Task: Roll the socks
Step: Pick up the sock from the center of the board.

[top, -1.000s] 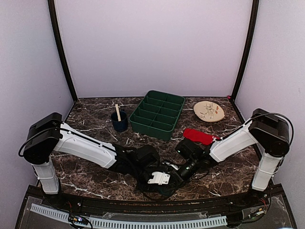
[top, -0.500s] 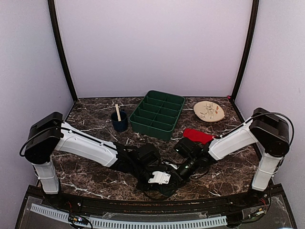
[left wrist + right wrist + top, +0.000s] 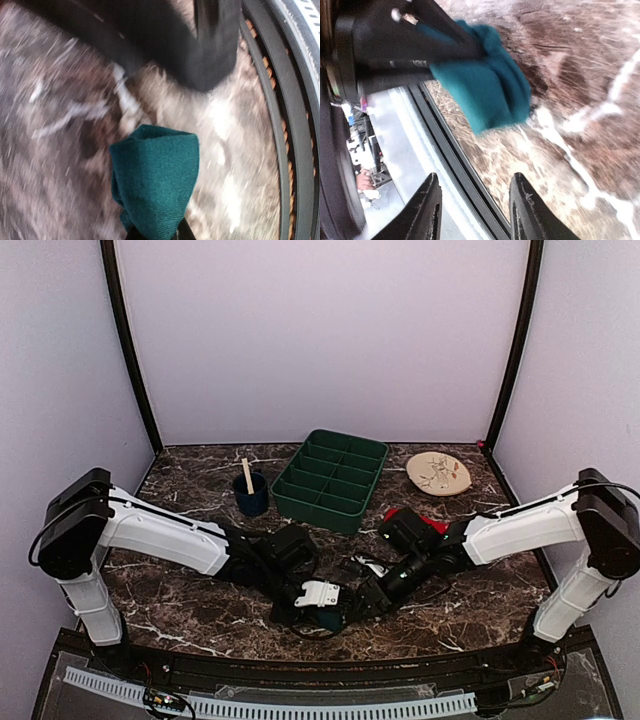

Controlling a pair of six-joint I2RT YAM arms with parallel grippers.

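The dark teal sock (image 3: 155, 185) is a bunched wad pinched at its lower end by my left gripper (image 3: 156, 236), which is shut on it close to the table's near edge. From above, the teal sock (image 3: 329, 620) barely peeks out under the left gripper (image 3: 333, 614). My right gripper (image 3: 477, 212) stands open just short of the teal sock (image 3: 487, 95), with nothing between its fingers (image 3: 427, 210). In the top view the right gripper (image 3: 363, 602) faces the left one. The red sock (image 3: 437, 526) lies behind, mostly hidden by the right wrist.
A green compartment tray (image 3: 300, 490) stands at the middle back, a dark blue cup (image 3: 251, 497) with a wooden stick to its left, a beige plate (image 3: 438, 473) to its right. The black rail of the table's front edge (image 3: 272, 125) runs right beside both grippers.
My right gripper has opened and let go of the teal sock, drawing back a little. The left gripper has closed on the sock. Both arms shifted, the right one rising a little.
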